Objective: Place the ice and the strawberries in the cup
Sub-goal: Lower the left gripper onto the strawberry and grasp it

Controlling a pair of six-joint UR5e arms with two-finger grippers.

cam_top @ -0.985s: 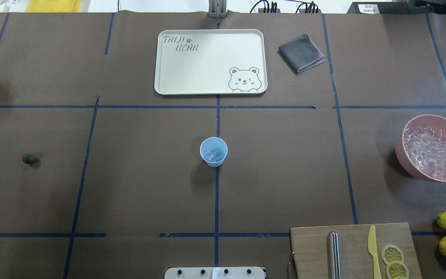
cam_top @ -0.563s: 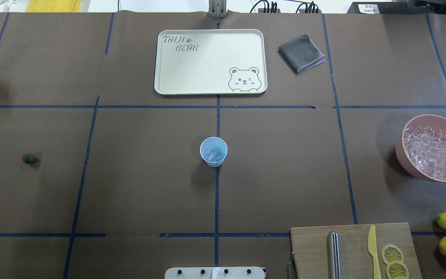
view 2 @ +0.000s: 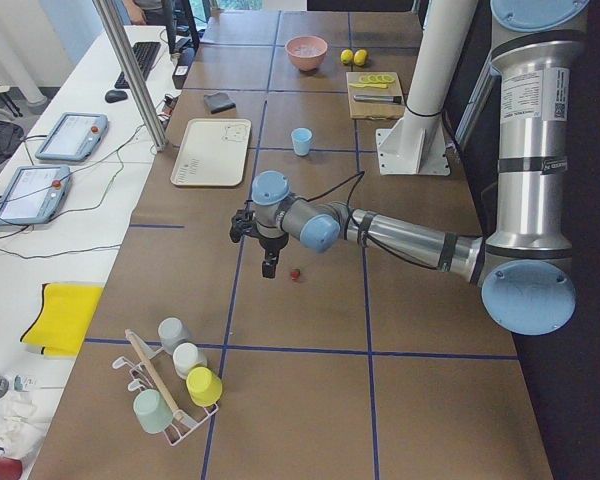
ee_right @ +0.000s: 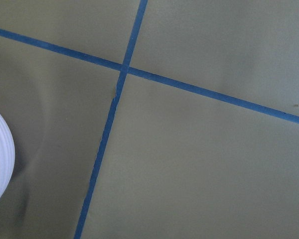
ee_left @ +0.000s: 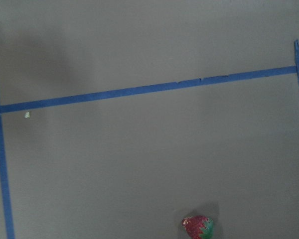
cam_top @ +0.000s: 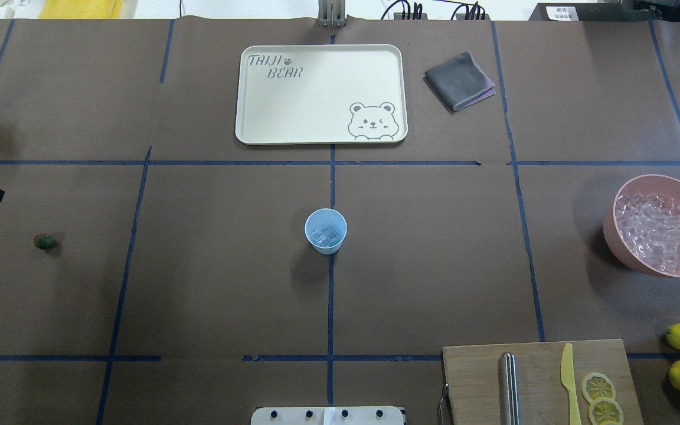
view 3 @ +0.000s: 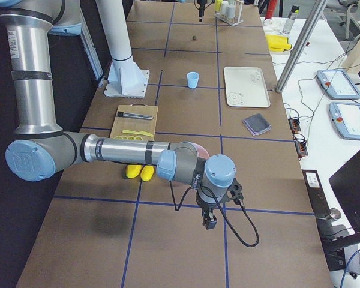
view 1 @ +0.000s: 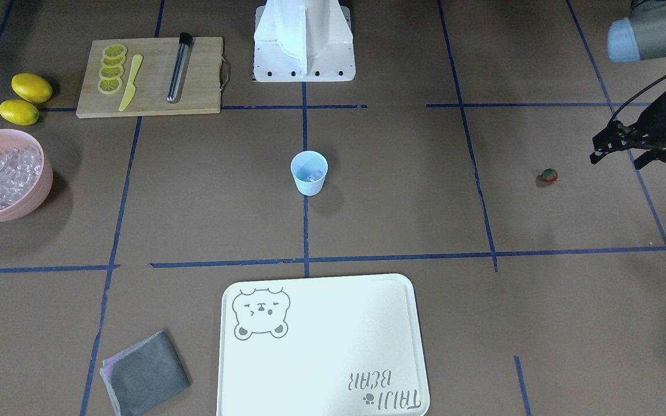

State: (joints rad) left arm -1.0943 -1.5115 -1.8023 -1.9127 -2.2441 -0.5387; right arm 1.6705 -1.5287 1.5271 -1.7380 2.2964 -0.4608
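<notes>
Front-facing view: left gripper hovers above the table, near the strawberry, jaws parted and nothing between them. Strawberry lies alone on its side, well apart from the cup. Cup stands upright at the table's centre with some ice in the bottom. More ice fills the bowl on the robot's right. Right gripper hangs near that bowl. Only the right side view catches it, so I cannot tell how its jaws stand.
</notes>
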